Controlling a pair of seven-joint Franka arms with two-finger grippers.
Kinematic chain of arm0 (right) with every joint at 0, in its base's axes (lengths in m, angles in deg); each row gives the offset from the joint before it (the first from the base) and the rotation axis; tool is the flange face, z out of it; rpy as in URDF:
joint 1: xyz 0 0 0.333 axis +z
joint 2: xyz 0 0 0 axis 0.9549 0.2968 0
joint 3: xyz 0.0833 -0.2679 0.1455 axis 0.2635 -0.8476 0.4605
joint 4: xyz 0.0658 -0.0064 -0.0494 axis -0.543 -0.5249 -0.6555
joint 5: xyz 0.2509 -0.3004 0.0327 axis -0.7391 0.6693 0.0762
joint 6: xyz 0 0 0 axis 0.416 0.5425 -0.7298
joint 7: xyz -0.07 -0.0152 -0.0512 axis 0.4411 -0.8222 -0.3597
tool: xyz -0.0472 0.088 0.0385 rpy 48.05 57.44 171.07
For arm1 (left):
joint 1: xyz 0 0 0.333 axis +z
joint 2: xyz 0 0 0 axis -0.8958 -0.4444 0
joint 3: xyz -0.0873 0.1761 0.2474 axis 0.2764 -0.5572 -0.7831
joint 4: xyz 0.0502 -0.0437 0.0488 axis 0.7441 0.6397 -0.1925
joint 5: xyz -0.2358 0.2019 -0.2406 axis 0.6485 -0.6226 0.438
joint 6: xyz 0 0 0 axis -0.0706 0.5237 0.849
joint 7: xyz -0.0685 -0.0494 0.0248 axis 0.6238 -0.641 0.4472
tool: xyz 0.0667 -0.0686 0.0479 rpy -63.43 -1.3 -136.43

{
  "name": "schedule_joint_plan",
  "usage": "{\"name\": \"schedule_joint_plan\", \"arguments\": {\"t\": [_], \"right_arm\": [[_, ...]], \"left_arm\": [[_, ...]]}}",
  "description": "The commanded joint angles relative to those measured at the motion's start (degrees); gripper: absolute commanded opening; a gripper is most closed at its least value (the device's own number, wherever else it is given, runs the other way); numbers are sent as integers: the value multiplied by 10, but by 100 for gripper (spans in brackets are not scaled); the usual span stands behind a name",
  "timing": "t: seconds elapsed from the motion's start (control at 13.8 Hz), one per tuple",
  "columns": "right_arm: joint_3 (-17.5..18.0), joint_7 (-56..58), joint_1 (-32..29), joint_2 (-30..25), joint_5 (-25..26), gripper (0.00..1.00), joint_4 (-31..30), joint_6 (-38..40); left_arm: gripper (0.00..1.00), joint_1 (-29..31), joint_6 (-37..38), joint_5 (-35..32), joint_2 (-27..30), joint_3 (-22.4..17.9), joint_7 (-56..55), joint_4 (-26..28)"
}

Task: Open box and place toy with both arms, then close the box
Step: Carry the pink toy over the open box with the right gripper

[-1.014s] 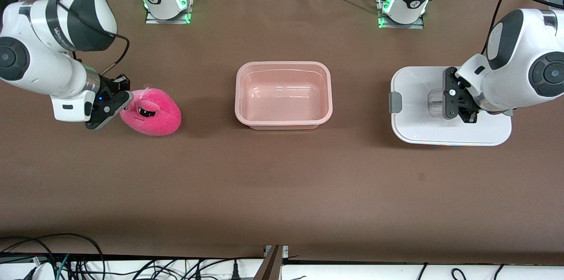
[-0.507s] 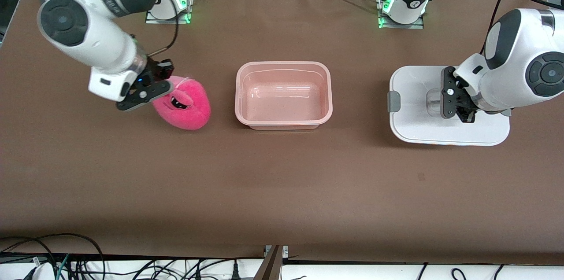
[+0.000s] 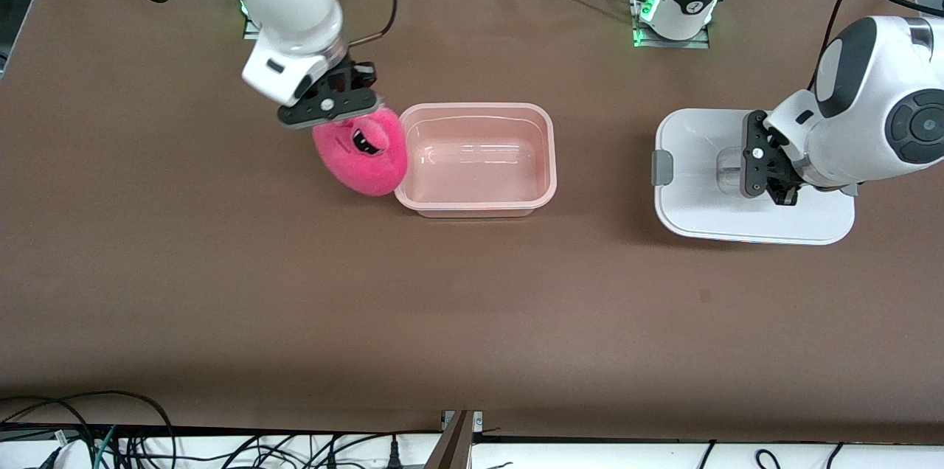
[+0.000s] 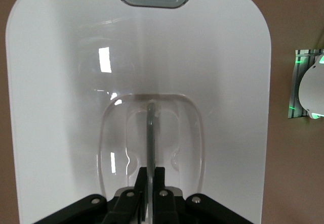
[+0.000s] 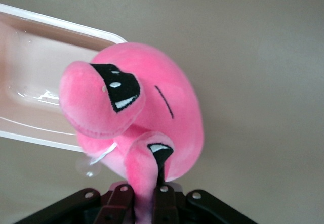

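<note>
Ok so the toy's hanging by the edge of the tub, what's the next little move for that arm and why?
Probably carry it a bit farther toward the left arm's end, then lower. The right gripper, shut on the toy, holds it over the box rim at the right arm's end, not over the open middle. The left gripper is shut on the lid handle, away from the box.

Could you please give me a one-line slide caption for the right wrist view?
Right pincer shut on the pink plush toy, carried at the open pink tub's rim.

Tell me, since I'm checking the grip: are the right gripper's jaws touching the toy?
Touching. The right wrist view shows the right gripper with its jaws shut on a fold of the toy.
</note>
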Motion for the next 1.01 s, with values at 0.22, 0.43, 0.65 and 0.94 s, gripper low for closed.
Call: {"name": "schedule_joint_plan", "arguments": {"t": [0.22, 0.43, 0.65, 0.94], "right_arm": [[-4, -116, 63, 46, 37, 0, 21, 13], [-4, -145, 73, 57, 41, 0, 29, 3], [-4, -182, 101, 75, 54, 0, 43, 3], [-5, -226, 139, 95, 68, 0, 67, 3]], "left_arm": [[0, 8, 0, 13, 8, 1, 33, 5], [0, 8, 0, 13, 8, 1, 33, 5], [0, 8, 0, 13, 8, 1, 33, 5], [0, 8, 0, 13, 8, 1, 33, 5]]}}
